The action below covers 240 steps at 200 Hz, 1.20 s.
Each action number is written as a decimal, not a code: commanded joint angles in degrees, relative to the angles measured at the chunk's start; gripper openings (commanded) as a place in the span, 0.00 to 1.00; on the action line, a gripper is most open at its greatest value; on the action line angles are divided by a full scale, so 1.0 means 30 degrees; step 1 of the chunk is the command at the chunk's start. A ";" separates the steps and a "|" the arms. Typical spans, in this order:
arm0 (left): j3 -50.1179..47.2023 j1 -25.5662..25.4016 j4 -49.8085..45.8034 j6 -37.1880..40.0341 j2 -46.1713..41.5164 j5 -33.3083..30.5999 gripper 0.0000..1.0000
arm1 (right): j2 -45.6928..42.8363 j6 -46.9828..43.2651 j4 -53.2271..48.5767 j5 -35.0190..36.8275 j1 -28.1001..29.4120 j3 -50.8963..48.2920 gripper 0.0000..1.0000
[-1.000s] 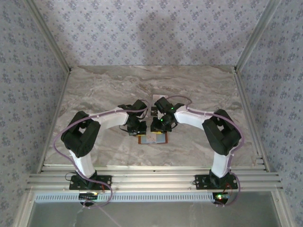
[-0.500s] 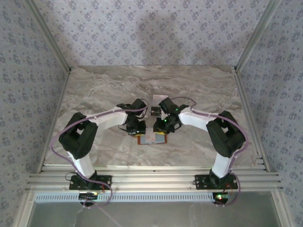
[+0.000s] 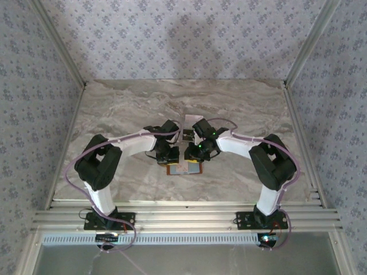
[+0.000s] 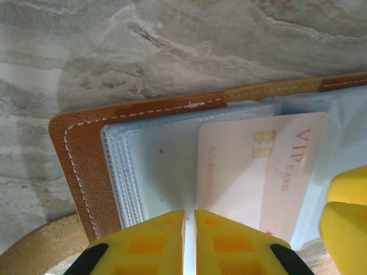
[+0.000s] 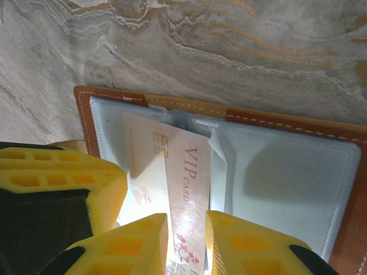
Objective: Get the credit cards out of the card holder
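Top external view: on the marble table (image 3: 114, 109) both arms bend inward and meet over the card holder (image 3: 184, 169), which lies open and flat near the table's middle, toward the near edge. The left gripper (image 3: 167, 156) is over its left end and the right gripper (image 3: 194, 153) just beside it, over the right. Left wrist view: the left gripper (image 4: 189, 226) has its yellow fingers drawn together to a hairline slit, their tips down on the stack of clear sleeves (image 4: 149, 172) in the holder's left half. Whether a sleeve is pinched cannot be told. A tan strap (image 4: 34, 258) curls out below the orange-brown stitched border. A whitish-pink credit card (image 4: 252, 172) marked VIP, chip uppermost, lies partly out of its sleeve to the right, and a finger (image 4: 347, 200) of the right gripper stands at its far end. Right wrist view: the same card runs tilted down between the right gripper's narrowly parted fingers (image 5: 135, 246), filling the gap. Whether they clamp it cannot be told. The holder's pale right half lies flat beside them.
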 commanded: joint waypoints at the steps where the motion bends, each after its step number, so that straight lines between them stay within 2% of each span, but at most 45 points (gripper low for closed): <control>1: 0.0447 -0.0090 -0.0483 0.0074 0.0500 -0.0274 0.13 | 0.0360 0.0135 0.0219 -0.0457 -0.0053 -0.0076 0.26; 92: -0.0359 -0.0105 -0.0319 -0.0043 0.0787 -0.0317 0.12 | 0.1019 0.0193 0.1532 -0.1058 -0.0099 -0.0749 0.25; 162: -0.0297 -0.0097 -0.0436 0.0003 0.0816 -0.0314 0.11 | 0.0960 0.0825 0.3939 -0.2333 -0.0362 -0.1761 0.21; 240: -0.0327 -0.0093 -0.0822 -0.0004 0.0238 -0.0603 0.12 | -0.0038 0.0198 0.2743 -0.1279 -0.0713 -0.2159 0.12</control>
